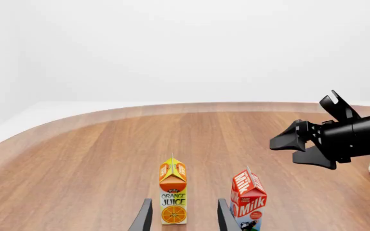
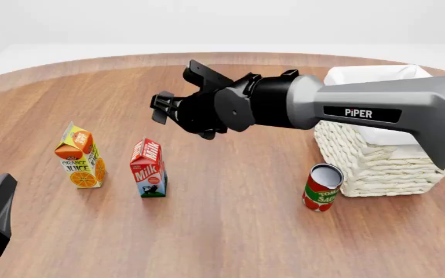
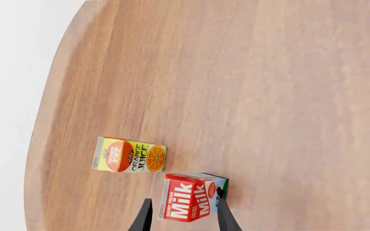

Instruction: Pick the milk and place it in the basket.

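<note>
The right pincer (image 2: 163,108), open and empty, hovered above one upright milk (image 2: 148,168); one basket (image 2: 377,159) stood right.

Bright, even, diffuse light; soft faint shadows under the cartons on the table (image 2: 230,220). Sharp renders, no glare or blur.

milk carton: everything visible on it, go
The milk is a small gable-top carton, cardboard by its look: red top with white "Milk" lettering, blue-white base with a cow picture. It stands upright on the wooden table, apart from the orange juice carton on its left. Nothing grips it; the right gripper hovers above, open.
</note>
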